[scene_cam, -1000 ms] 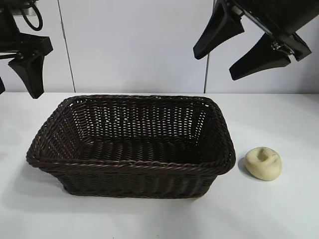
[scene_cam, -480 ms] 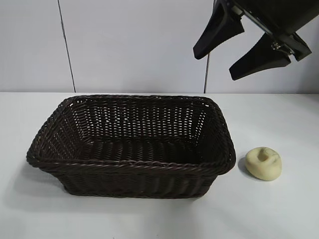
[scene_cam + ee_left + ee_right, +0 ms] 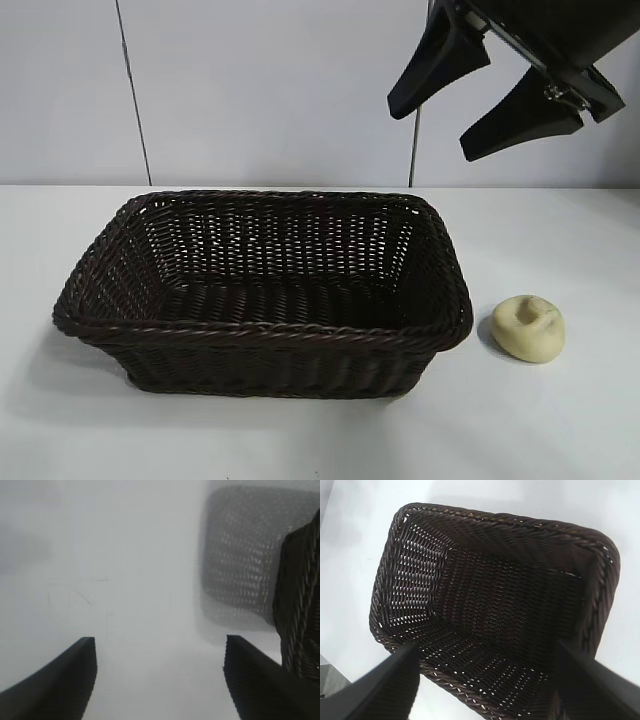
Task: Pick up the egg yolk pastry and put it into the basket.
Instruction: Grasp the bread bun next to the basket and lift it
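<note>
The egg yolk pastry (image 3: 528,327), a small pale yellow ball with a creased top, lies on the white table just right of the basket (image 3: 262,335). The basket is a large dark brown wicker one, empty, in the middle of the table; it fills the right wrist view (image 3: 600,580) and its edge shows in the left wrist view (image 3: 300,605). My right gripper (image 3: 440,125) hangs open and empty high above the basket's right end, up and left of the pastry. My left gripper (image 3: 159,650) is open and empty over bare table beside the basket, out of the exterior view.
A white table (image 3: 560,430) carries the basket and pastry, with a pale wall behind. The basket casts a shadow (image 3: 240,560) on the table in the left wrist view.
My left gripper, at the exterior view's upper left a second ago, has left that view. The right gripper, basket and pastry have not moved.
</note>
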